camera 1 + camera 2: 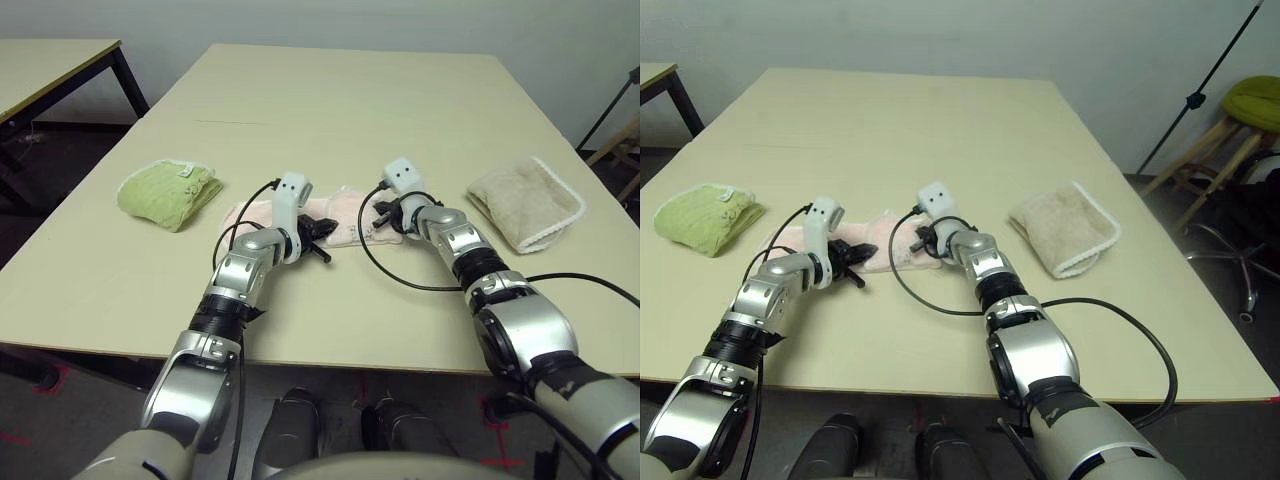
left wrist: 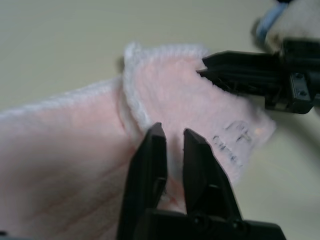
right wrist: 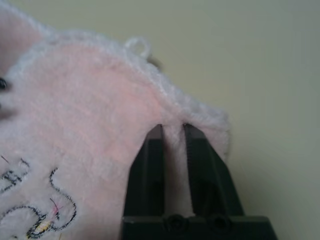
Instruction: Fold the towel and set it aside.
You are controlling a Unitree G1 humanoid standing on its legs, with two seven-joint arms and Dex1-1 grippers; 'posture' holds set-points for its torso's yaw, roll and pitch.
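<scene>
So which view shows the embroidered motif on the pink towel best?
The right wrist view: the embroidered motif shows as dark outlined stitching on the pink towel. The left wrist view gives blurred grey stitching near a corner. In the head views it is too small to make out.

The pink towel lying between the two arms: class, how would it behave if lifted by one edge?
The pink towel would probably droop, since its cloth already bends into soft folds. It looks light, being thin terry. It should not slip easily: the fuzzy pile likely catches on the left claw.
</scene>
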